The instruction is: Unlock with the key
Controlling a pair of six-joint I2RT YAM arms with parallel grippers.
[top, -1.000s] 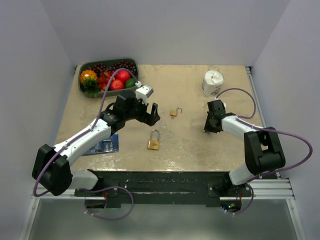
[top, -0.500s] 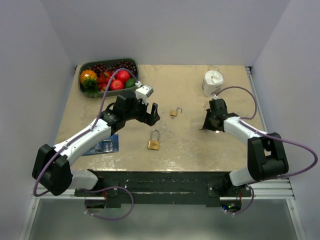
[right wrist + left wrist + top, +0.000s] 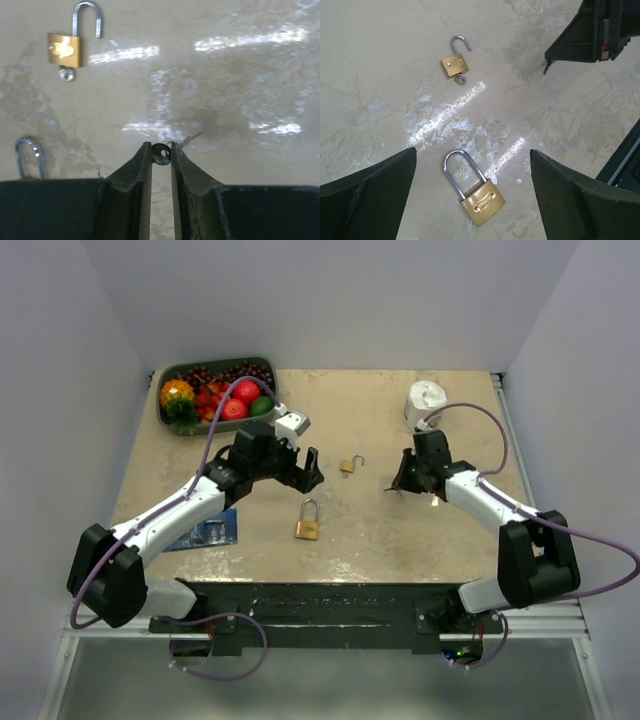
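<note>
Key point(image 3: 161, 153) in grip: the right gripper point(image 3: 161, 150) pinches the tiny silvery key by its head between its fingertips, jaws nearly together, and holds it low over the table point(image 3: 380, 530), near the middle and well apart from both locks. The blade is too small to make out.

Across the table, the left gripper point(image 3: 308, 470) hovers with its jaws spread wide and nothing in them, high over the table near a shut padlock point(image 3: 479, 199) that lies flat. Farther back lies a small padlock point(image 3: 454, 65) with its shackle swung open and what looks like a second key at its base.

By the look of it, the pick-up is done and the carry to the lock is in hand. The shut padlock appears to be the target. The next move calls for a fine line-up: the key must meet the keyhole in the lock's bottom edge, which faces the front edge of the table. The lock will likely need steadying or turning by the left gripper first, since a loose lock would slide under the push.
</note>
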